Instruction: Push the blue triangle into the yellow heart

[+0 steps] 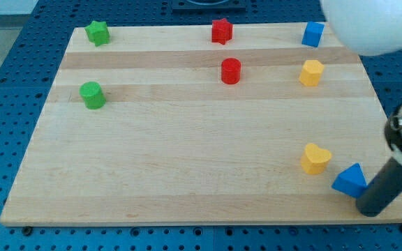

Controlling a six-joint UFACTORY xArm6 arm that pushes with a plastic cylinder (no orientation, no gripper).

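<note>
The blue triangle (350, 180) lies near the board's lower right corner. The yellow heart (315, 158) lies just up and to the view's left of it, a small gap between them. My tip (370, 208) rests on the board at the triangle's lower right side, touching or almost touching it. The dark rod rises from there toward the view's right edge.
On the wooden board (187, 153) also stand a green star (98, 32), a green cylinder (92, 95), a red star (222, 31), a red cylinder (231, 71), a blue block (313, 34) and a yellow hexagon block (311, 72). A white blurred shape (372, 24) fills the top right.
</note>
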